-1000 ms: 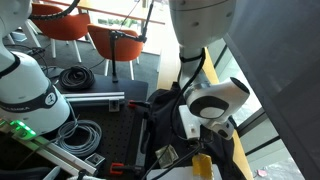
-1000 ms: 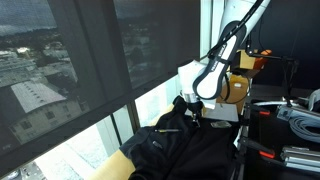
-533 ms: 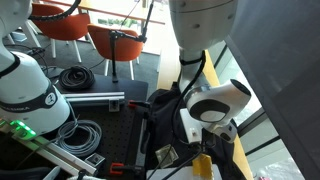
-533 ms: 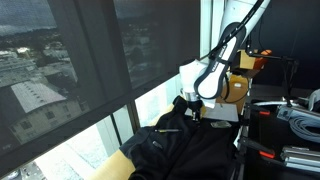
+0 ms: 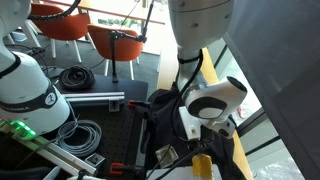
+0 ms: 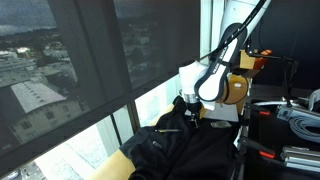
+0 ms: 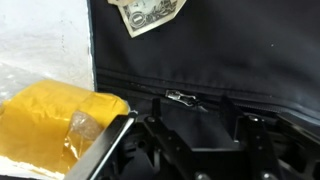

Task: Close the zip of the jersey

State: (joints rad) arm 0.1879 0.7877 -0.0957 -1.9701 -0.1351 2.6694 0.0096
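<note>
The black jersey [image 6: 180, 150] lies spread on the table in both exterior views [image 5: 163, 108]. In the wrist view it fills the upper right, with its zip line running across and the silver zip pull [image 7: 181, 98] just above my fingers. My gripper [image 7: 192, 122] is open, one finger on each side below the pull, holding nothing. In an exterior view the gripper [image 6: 190, 104] hangs over the jersey's far end.
A yellow object [image 7: 55, 130] in clear plastic lies left of the gripper. A dollar bill [image 7: 150, 12] sits on the jersey. Coiled cables [image 5: 75, 135], a second white robot arm [image 5: 30, 90] and orange chairs [image 5: 70, 25] stand around the table.
The arm shifted very slightly; otherwise nothing has visibly changed.
</note>
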